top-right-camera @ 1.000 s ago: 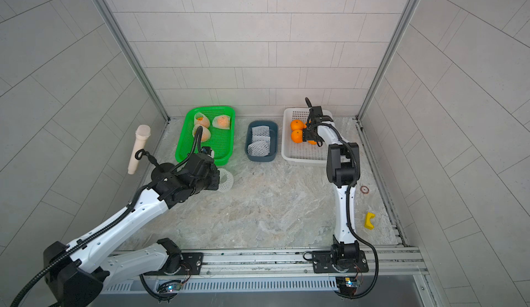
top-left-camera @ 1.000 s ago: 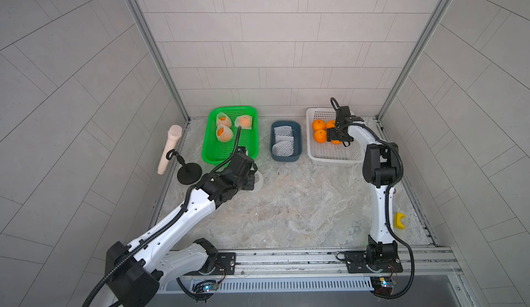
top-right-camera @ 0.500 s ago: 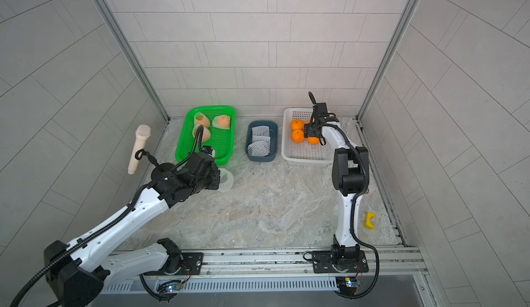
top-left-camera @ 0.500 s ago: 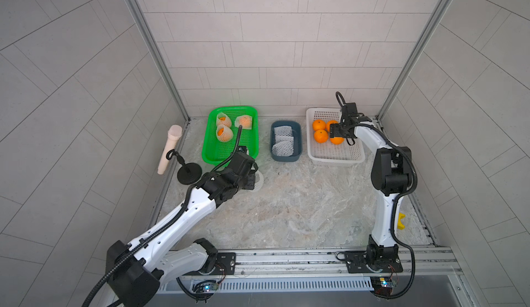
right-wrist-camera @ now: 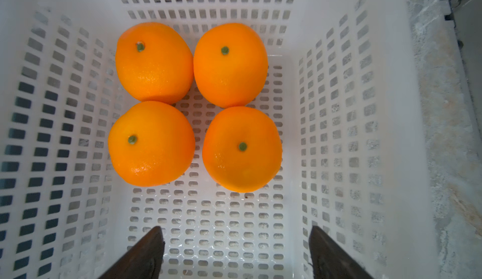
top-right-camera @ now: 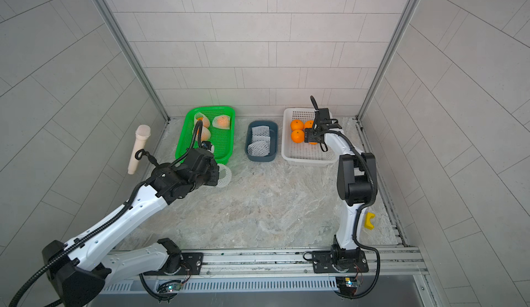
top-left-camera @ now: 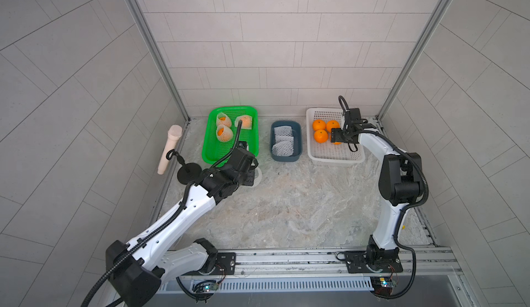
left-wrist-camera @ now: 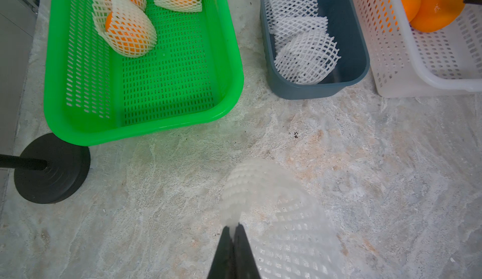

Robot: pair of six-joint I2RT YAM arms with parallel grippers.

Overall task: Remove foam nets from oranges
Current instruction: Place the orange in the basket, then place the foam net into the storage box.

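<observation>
- Since a second ago my right elbow has swung out to the right and nearer, and my right pincer point(right-wrist-camera: 236, 229) has shifted a little nearer over the white basket point(right-wrist-camera: 52, 134). My left arm has hardly moved.
- My right pincer stands apart with nothing between its fingers, pointing down into the white basket at the far right of the tabletop point(top-left-camera: 286, 205).
- Four bare oranges point(right-wrist-camera: 230, 65) lie on that basket's floor in a tight square, touching except for a gap between the near two, stem dots up, just beyond my right fingertips.
- My left pincer point(left-wrist-camera: 233, 229) is pressed together on the edge of a foam net point(left-wrist-camera: 273, 212). The net hangs in front of it, blurred, with the tabletop showing through its holes.
- That held net is just off the near right corner of the green basket point(left-wrist-camera: 169, 124). I cannot tell whether it touches the tabletop.
- Three netted oranges point(left-wrist-camera: 127, 30) sit at the far end of the green basket, at far left.
- Between the two baskets, the blue bin point(left-wrist-camera: 313, 92) holds a small pile of loose nets point(left-wrist-camera: 305, 56), flattened and overlapping.
- A black stand base point(left-wrist-camera: 52, 168) rests on the tabletop just beside the green basket's near left corner.
</observation>
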